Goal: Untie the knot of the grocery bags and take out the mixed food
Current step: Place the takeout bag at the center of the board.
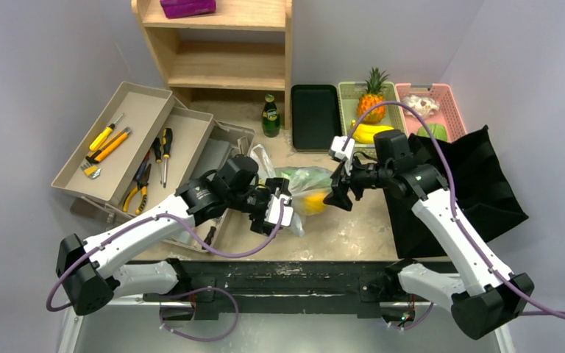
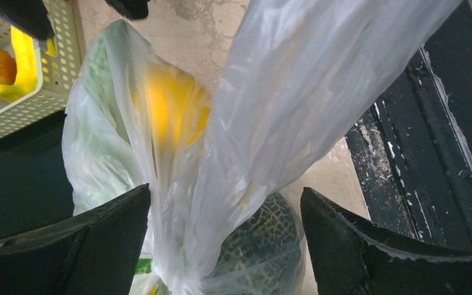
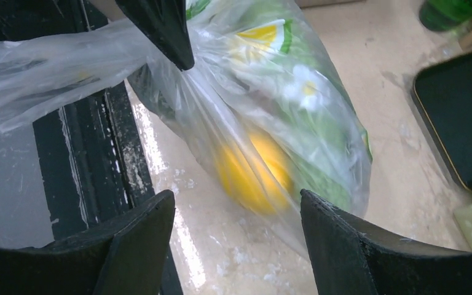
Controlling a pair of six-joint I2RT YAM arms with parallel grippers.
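Note:
The see-through plastic grocery bag (image 1: 305, 193) lies on the table between my two grippers. Through it I see a netted green melon (image 2: 264, 239), a yellow citrus (image 3: 255, 172) and a packet of leafy greens (image 3: 295, 92). My left gripper (image 2: 225, 196) stands open around the bag's gathered neck (image 2: 270, 110), which runs up between the fingers without being pinched. My right gripper (image 3: 236, 200) is open well above the table beside the bag, with nothing between its fingers. The black cloth grocery bag (image 1: 471, 184) lies spread out at the right.
Trays of yellow-handled tools (image 1: 110, 143) lie at the left, below a wooden shelf (image 1: 221, 44). At the back stand a green bottle (image 1: 270, 116), a flat black tray (image 1: 315, 116), a green basket (image 1: 349, 110) with pineapple and banana, and a pink basket (image 1: 449, 103).

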